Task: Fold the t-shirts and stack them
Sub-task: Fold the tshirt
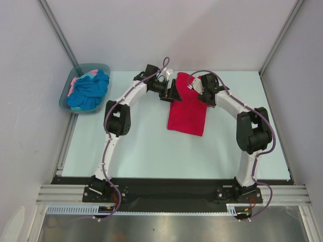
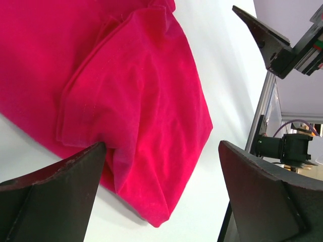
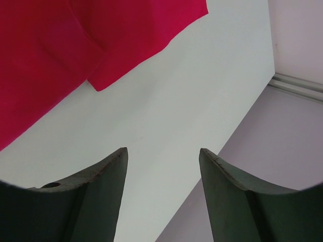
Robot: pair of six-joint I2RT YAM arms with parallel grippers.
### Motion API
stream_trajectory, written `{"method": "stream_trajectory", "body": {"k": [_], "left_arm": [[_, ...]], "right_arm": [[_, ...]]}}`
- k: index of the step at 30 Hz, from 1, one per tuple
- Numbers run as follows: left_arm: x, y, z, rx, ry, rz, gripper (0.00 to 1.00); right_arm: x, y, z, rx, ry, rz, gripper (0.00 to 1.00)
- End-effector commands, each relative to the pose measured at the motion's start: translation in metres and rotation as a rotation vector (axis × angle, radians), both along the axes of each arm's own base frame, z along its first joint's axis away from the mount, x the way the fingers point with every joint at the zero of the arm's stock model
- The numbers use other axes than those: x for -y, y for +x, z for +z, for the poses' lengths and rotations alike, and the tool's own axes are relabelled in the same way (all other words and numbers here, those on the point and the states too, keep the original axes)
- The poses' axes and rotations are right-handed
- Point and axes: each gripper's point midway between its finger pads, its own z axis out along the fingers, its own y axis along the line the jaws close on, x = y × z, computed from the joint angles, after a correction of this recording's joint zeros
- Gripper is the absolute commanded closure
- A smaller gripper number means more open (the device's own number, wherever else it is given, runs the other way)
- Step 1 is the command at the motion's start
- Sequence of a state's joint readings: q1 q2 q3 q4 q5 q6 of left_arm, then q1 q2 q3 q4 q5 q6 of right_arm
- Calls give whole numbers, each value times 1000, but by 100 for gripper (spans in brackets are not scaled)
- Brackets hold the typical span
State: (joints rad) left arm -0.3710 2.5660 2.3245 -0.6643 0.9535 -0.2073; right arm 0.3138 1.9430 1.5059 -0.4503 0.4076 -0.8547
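Pink shirt (image 1: 75, 81) mostly under turquoise shirt (image 1: 91, 92), crimson shirt (image 2: 126, 101) cropped in both wrist views

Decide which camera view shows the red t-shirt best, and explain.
The top external view: nearly the whole red t-shirt shows, folded into a long strip on the table. The left wrist view shows one folded end close up; the right wrist view only a corner.

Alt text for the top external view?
Crimson t-shirt lies folded in a strip on the table, left gripper and right gripper flanking its far end. Turquoise t-shirt and pink t-shirt bunched in a tub, far left.
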Motion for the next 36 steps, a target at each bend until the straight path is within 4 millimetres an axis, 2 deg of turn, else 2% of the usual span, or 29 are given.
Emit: {"method": "stream_trajectory", "body": {"k": [1,6,14,17,18,20,21,22,25,26,28,30,36], "left_arm": [[9,3,5,51,-20,-25,0],[11,2,5,53,-20,-30,0],[7,-1,-1,51,2,-25,0],[9,-2,-2,58,-3,-39,13],[9,-2,-4,59,1,-37,26],[9,1,-8,60,13,-27,34],[11,1,-9,61,15,-28,42],[10,3,-13,63,24,-22,44],[11,4,-13,74,28,-22,63],[9,5,-13,73,34,-17,79],[10,4,-15,75,43,-17,100],[9,5,-17,80,53,-13,100],[8,10,-7,168,74,-21,100]], "right_arm": [[-3,7,24,67,3,2,36],[-4,8,26,71,1,4,36],[-1,3,15,49,4,5,41],[-2,6,18,61,7,1,41],[-2,6,19,62,9,-1,41],[-2,7,21,67,10,-1,41],[-2,6,22,67,10,-1,41],[-2,5,22,64,10,0,41],[-1,4,22,60,13,0,42],[-1,4,22,62,13,-2,42],[-1,4,22,62,19,-4,42],[-4,4,21,62,24,1,42],[-6,5,23,62,27,6,42]]}}
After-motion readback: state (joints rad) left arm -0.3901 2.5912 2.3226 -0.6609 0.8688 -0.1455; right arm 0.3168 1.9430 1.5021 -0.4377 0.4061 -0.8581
